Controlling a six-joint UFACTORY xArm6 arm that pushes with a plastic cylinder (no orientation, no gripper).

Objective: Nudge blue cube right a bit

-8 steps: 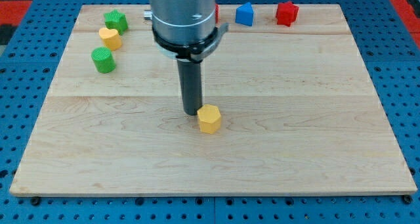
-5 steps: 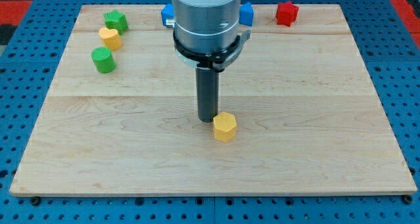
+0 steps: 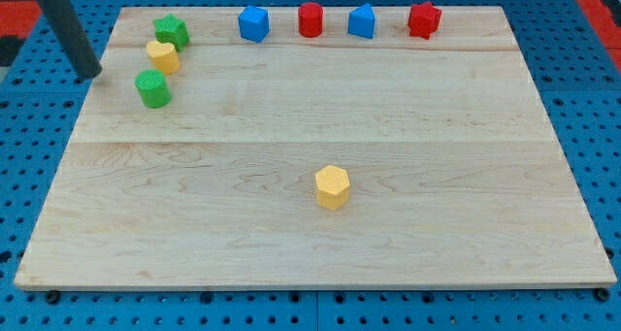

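The blue cube [image 3: 253,23] sits near the board's top edge, left of centre. A red cylinder [image 3: 310,19] stands to its right, apart from it. My tip [image 3: 90,74] is at the board's left edge, far to the left of the blue cube and a little lower in the view. It is just left of the green cylinder [image 3: 152,88] and touches no block. The rod leans up to the view's top left corner.
A blue triangular block [image 3: 362,21] and a red star [image 3: 424,19] continue the top row to the right. A green star [image 3: 172,30] and a yellow block [image 3: 163,55] sit above the green cylinder. A yellow hexagon [image 3: 332,186] lies below the board's centre.
The arm pushed the yellow hexagon a little to the right, then swung from the board's centre to the top left. The top row of blocks now shows in full.
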